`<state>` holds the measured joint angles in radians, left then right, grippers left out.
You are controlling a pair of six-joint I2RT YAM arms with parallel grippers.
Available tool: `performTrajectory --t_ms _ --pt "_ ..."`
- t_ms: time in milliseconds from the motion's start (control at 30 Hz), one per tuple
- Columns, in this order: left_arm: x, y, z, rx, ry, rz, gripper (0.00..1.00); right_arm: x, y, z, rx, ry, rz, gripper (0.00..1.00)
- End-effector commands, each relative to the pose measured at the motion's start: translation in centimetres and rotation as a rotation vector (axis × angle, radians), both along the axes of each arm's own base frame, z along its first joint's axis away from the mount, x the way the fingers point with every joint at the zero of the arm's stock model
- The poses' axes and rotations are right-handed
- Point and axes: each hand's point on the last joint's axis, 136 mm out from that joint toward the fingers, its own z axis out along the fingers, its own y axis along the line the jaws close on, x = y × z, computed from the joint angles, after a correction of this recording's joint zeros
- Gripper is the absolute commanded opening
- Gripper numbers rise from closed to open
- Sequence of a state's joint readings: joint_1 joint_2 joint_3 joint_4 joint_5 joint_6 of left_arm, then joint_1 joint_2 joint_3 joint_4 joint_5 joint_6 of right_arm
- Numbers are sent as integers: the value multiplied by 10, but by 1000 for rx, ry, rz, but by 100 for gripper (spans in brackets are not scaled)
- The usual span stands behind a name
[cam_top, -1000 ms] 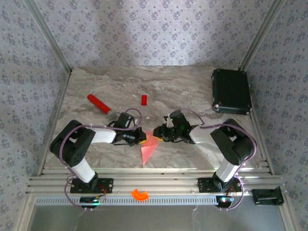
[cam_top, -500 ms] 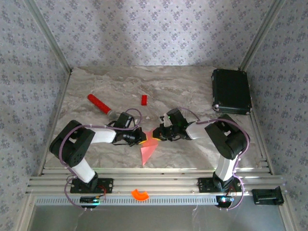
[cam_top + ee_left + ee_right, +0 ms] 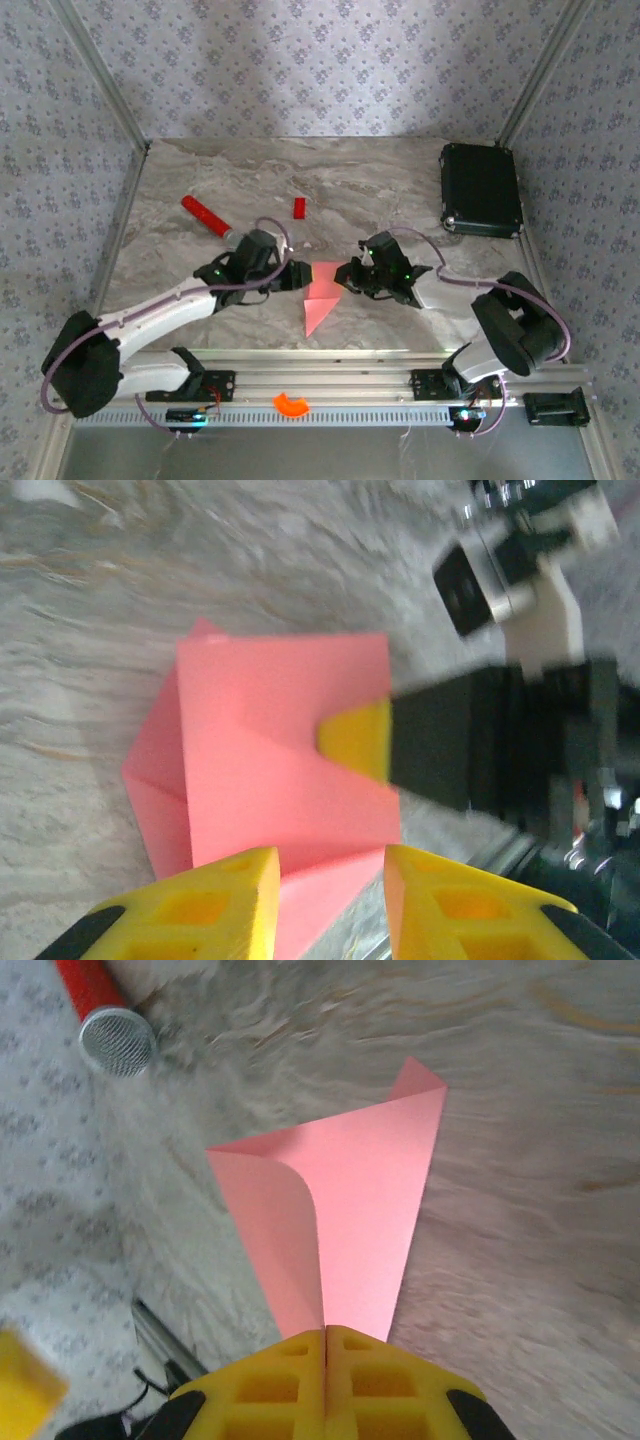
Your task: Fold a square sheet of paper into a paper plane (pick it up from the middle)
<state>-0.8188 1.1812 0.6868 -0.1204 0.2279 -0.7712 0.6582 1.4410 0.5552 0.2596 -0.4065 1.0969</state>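
One marbled counter (image 3: 400, 170) carries everything. My landmark for these notes is the pink sheet.

- Black case (image 3: 481, 190): well behind the sheet and off to its right, out of play.
- Left arm (image 3: 170, 305) comes in from the sheet's left and right arm (image 3: 450, 288) from its right. The wrists face each other across the sheet's far end.
- Pink sheet (image 3: 321, 297): lying on the counter between the two wrists, partly folded. It is broad at the far end and tapers to a point at the near end. On the right wrist camera one flap (image 3: 268, 1222) curls up loose rather than lying creased. Not a plane yet.
- Right jaws: closed, yellow pads (image 3: 385, 1380) pressed together, with the sheet's edge pinched in the seam between them.
- Left jaws: parted, with the pads (image 3: 200, 910) raised well above the sheet and gripping nothing.
- Red stick (image 3: 207, 218) with a grey tip: well behind the sheet, to its left.
- Small red block (image 3: 299, 207): behind the sheet and apart from it.

I read this as mid-fold, with the right side anchoring and the left side free to work. The next move calls for the left jaws to take the loose flap, lay it to the centre line and press the crease. The right hold must stay steady, because the paper is thin and a tug from both sides would slide or tear it.
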Motion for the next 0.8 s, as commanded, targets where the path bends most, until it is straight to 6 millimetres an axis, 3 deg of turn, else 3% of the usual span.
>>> performTrajectory --t_ms 0,300,567,767 --pt "-17 11 -22 250 -141 -41 34 7 -15 -3 -30 25 -180 0" --pt "-57 -19 -50 564 -327 -252 45 5 -11 2 -31 33 -199 0" --pt "-59 -23 -68 789 -408 -271 48 4 -12 5 -27 33 -207 0" --pt "-57 -19 -77 884 -426 -257 43 4 -12 7 -18 30 -209 0"
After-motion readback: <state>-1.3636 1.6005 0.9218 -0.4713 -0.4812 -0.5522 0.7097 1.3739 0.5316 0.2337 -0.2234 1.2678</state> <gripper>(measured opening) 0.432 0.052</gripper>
